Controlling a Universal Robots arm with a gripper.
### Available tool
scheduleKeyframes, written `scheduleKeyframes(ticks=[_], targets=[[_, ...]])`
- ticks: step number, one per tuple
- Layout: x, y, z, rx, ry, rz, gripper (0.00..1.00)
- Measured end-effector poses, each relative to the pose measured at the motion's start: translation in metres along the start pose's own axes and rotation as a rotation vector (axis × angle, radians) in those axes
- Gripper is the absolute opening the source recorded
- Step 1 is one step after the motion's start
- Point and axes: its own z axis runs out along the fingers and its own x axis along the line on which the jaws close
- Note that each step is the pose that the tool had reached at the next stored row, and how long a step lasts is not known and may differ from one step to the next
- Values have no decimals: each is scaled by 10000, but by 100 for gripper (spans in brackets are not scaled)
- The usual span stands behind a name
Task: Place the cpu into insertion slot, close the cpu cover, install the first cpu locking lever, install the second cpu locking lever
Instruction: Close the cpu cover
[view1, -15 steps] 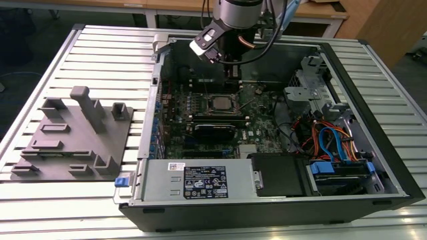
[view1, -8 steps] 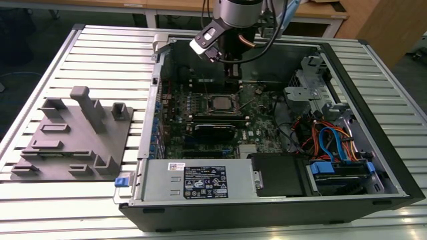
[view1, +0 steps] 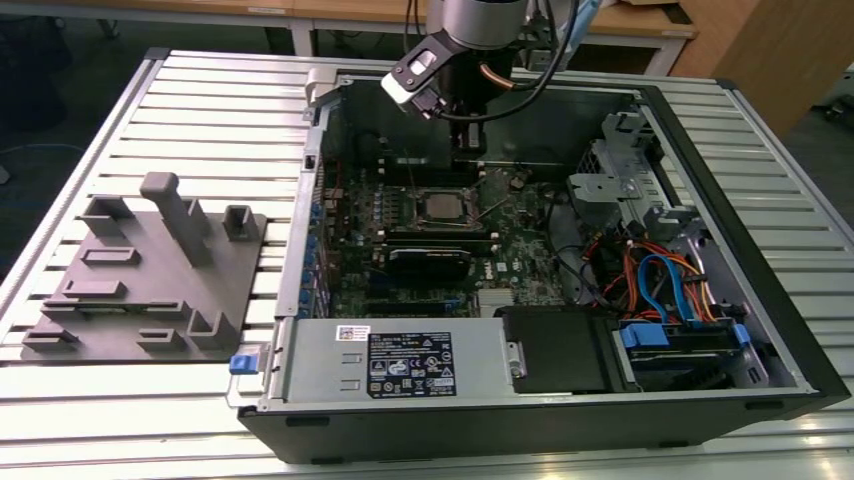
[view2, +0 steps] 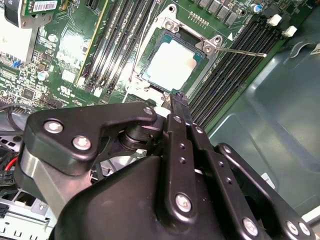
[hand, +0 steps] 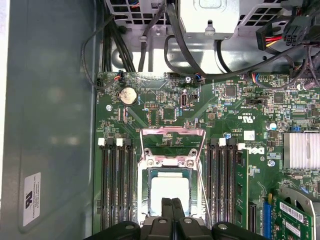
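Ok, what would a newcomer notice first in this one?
An open computer case lies on a slatted table, with the robot arm reaching down into it. In both wrist views a shiny square chip sits in its socket on the green board, the shut gripper close to it. A grey plastic fixture sits at the exterior view's left.

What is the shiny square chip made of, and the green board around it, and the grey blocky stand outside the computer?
The small square cpu has a dull silver-grey top that glares pale, so probably metal. The green circuit board looks like glossy coated laminate with fine metal traces. The grey blocky stand is matte and even, probably plastic.
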Motion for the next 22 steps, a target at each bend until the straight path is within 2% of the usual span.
scheduleKeyframes(ticks=[11,15,17,22], targets=[[0,1,-3,1,-1,0,10],[1,2,-72,1,-1,1,10],[2,3,-73,-1,4,0,10],[1,68,-54,0,1,0,10]])
